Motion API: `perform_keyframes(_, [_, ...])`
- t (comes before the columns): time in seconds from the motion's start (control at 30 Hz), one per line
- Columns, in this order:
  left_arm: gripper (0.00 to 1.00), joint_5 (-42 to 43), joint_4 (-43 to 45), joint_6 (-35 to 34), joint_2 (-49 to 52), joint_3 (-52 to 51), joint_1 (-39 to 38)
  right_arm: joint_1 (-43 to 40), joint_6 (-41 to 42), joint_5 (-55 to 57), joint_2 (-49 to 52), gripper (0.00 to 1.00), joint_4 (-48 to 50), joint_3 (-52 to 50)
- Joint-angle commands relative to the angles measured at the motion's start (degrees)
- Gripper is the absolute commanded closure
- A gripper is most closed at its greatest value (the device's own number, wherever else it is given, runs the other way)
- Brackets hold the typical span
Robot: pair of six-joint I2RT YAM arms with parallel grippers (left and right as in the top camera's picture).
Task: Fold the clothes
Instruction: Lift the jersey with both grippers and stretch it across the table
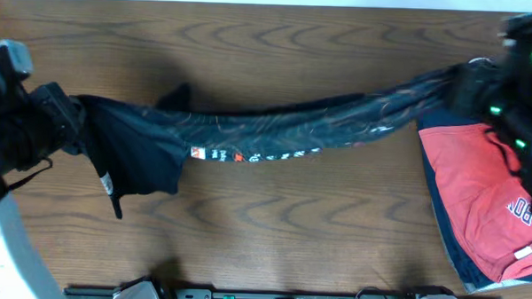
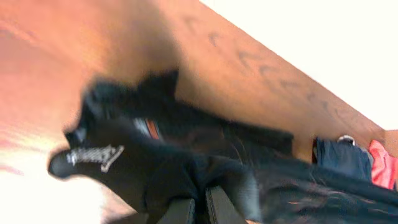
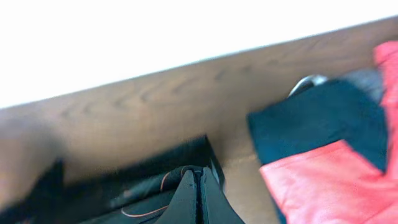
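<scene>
The black jersey with wavy lines and small colourful logos is stretched in a long band across the table, lifted between both arms. My left gripper is shut on its left end, where the cloth hangs in a loose flap; in the left wrist view the jaws pinch black fabric. My right gripper is shut on the right end; in the right wrist view the jaws clamp a black fold.
A red-and-navy garment lies on the wooden table at the right, under my right arm; it also shows in the right wrist view. The table's far edge runs along the top and the arm bases sit at the front edge.
</scene>
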Motion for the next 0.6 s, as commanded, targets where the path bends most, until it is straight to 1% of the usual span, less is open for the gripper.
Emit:
perform_keyframes(0.0, [0.94, -1.22, 0.55, 1.79, -1.38, 4.72, -0.02, -2.73, -1.22, 2.69, -2.34, 0.99, -0.22, 3.15])
perform_keyframes(0.13, [0.94, -4.07, 3.41, 1.75, -1.51, 6.36, -0.02, -6.21, -2.10, 2.93, -3.13, 0.99, 0.04, 4.04])
perform_keyframes(0.23, [0.94, -3.21, 5.49, 1.73, 0.04, 6.34, -0.04, -7.08, -4.92, 1.29, -1.49, 0.99, -0.02, 4.02])
perform_keyframes(0.33, [0.94, -2.84, 6.75, 1.79, 2.95, 6.29, -0.20, -7.06, -7.30, -1.84, 1.51, 0.99, -0.44, 4.02])
perform_keyframes(0.5, [0.93, -2.82, 8.26, 1.81, 10.32, 6.29, -0.26, -6.91, -8.31, -7.69, 9.55, 0.99, -0.52, 4.02])
perform_keyframes(0.57, [0.94, -2.84, 9.77, 1.81, 13.68, 6.29, -0.94, -6.51, -8.31, -8.63, 12.79, 0.99, 0.00, 4.02])
